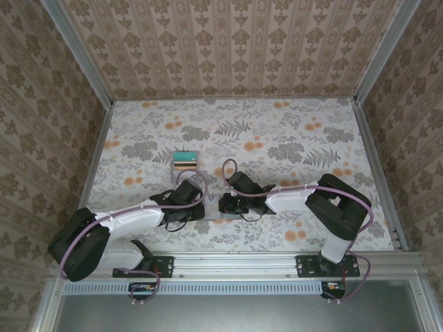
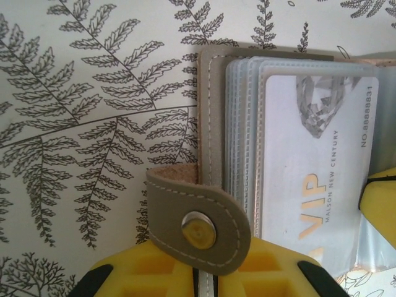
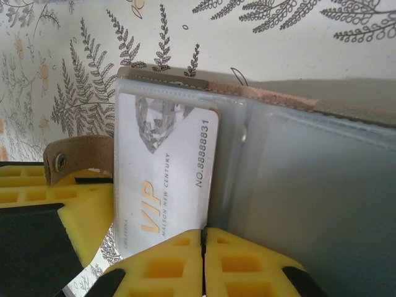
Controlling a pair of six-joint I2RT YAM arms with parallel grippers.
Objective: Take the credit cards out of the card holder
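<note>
1. One card holder (image 1: 216, 207) lay open near the table's (image 1: 277, 138) front edge; one VIP card (image 3: 167, 167) sat sleeved inside;
2. Two grippers: left gripper (image 2: 204, 283) closed tight beneath the snap tab (image 2: 197, 230); right gripper (image 3: 203, 244) pinched the card holder's sleeve edge;
3. One striped card stack (image 1: 185, 160) lay behind.

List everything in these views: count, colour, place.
open folding leather card holder: one, grey-brown with clear sleeves, near-centre of the table
pale grey plastic VIP card: one, gold lettering, in the front sleeve
snap strap: one, grey-brown, metal stud, on the holder's outer edge
striped stack of coloured cards: one, teal, tan and dark, farther back
floral tablecloth: one, white, grey ferns, orange flowers, on the table
left end effector: yellow pads, closed, under the strap
right end effector: yellow pads, closed, at the card's lower edge
</note>
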